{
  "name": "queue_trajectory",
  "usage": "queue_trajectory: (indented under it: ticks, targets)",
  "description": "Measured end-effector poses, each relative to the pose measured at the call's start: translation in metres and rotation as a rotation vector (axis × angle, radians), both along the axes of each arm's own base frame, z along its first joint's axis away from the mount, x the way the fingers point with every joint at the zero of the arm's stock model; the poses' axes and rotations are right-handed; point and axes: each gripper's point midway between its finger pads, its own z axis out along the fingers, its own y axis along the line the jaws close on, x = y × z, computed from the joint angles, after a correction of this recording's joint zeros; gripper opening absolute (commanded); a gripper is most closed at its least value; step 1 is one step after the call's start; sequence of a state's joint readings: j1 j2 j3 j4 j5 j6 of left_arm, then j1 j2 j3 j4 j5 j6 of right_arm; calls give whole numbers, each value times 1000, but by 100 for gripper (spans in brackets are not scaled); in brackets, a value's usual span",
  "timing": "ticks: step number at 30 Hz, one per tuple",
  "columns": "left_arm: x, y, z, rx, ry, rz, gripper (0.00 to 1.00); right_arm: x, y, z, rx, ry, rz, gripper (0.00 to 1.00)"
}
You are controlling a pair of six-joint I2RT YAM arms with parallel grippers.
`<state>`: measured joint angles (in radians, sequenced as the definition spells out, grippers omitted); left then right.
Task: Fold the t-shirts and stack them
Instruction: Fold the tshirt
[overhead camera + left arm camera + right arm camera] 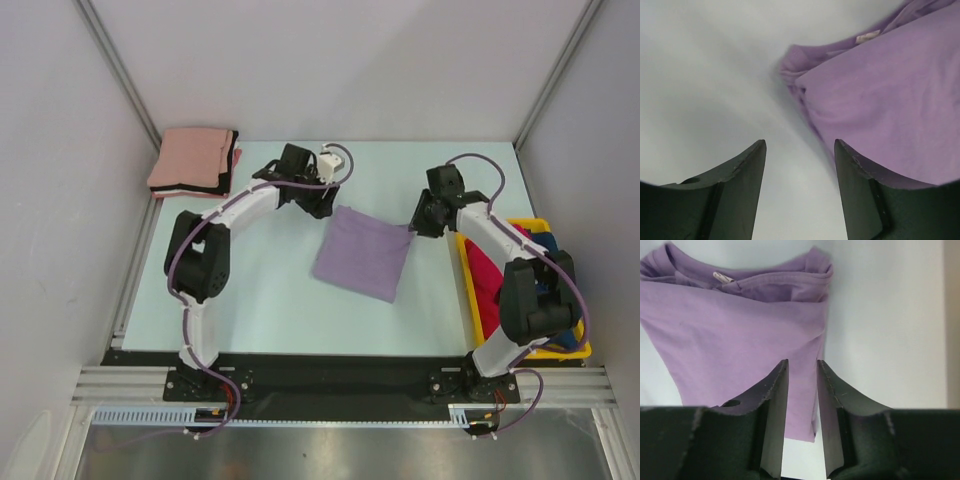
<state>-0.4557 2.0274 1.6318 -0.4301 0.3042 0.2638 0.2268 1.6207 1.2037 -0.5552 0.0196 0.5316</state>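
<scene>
A lavender purple t-shirt (362, 253) lies folded into a rough square in the middle of the table. My left gripper (322, 205) is open and empty just off the shirt's far left corner; in the left wrist view (800, 145) the shirt (880, 100) lies to the right of the fingers. My right gripper (420, 225) hovers at the shirt's far right corner. In the right wrist view (803, 362) its jaws stand a narrow gap apart, with the shirt's edge (730, 325) showing between them. A salmon pink t-shirt (190, 160) lies folded on a black one (233, 165) at the back left.
A yellow plastic bin (562, 352) stands at the right edge beside the right arm. It holds a red shirt (488, 275) and a dark blue one (565, 335). Grey walls enclose the table on the left, back and right.
</scene>
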Motion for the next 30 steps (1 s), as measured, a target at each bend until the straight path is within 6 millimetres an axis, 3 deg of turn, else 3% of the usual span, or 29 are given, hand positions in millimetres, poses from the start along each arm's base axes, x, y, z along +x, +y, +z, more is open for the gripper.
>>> queue_trajectory:
  ticks: [4,9,13,19,25,28,30]
  targets:
    - [-5,-19,-7,-53,51,-4,62,-3,6,-23,34,42,0,27]
    - [24,-36,-17,-82,49,38,60,5,8,-64,52,120,-17,29]
    - [47,-38,-40,-58,65,102,59,22,6,-81,52,149,-33,30]
    - [62,-35,-66,-11,95,155,61,54,5,-76,41,112,-38,35]
    - [74,-32,-46,-19,53,190,67,67,-1,-61,21,83,-29,49]
    - [63,-22,-34,-33,49,223,74,64,-4,-52,8,72,-17,52]
    - [40,-9,-27,-48,68,261,80,60,-5,-38,5,47,-10,53]
